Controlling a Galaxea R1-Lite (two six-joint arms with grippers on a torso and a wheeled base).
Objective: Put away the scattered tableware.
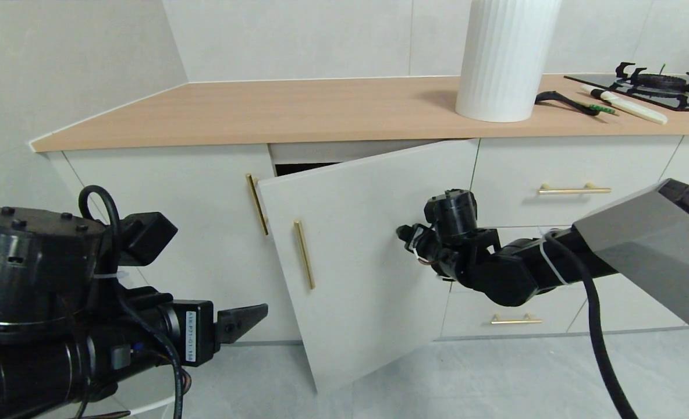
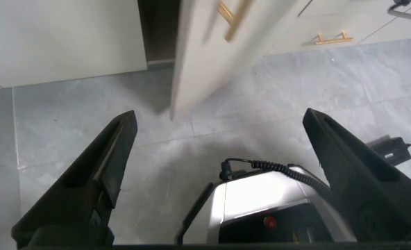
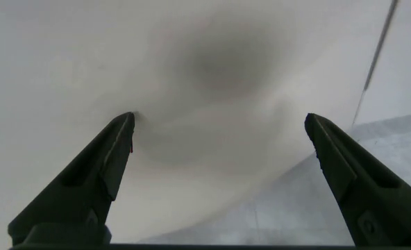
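On the wooden counter (image 1: pixel 298 110), at the right, lie a black utensil (image 1: pixel 565 100) and a white-handled utensil (image 1: pixel 627 106) with a green piece beside it. Below them a white cabinet door (image 1: pixel 368 256) with a gold handle (image 1: pixel 304 254) stands partly open. My right gripper (image 1: pixel 405 233) is open, its fingertips right at the door's outer face (image 3: pixel 191 69), near the hinge side; nothing is between the fingers (image 3: pixel 115 160). My left gripper (image 1: pixel 251 320) hangs low at the left, open and empty (image 2: pixel 219 118), over the floor in front of the door's lower corner (image 2: pixel 212 48).
A tall white ribbed container (image 1: pixel 504 58) stands on the counter beside the utensils. A black gas burner (image 1: pixel 659 81) sits at the far right. Drawers with gold handles (image 1: pixel 574 189) are right of the open door. The grey tiled floor (image 1: pixel 496 378) lies below.
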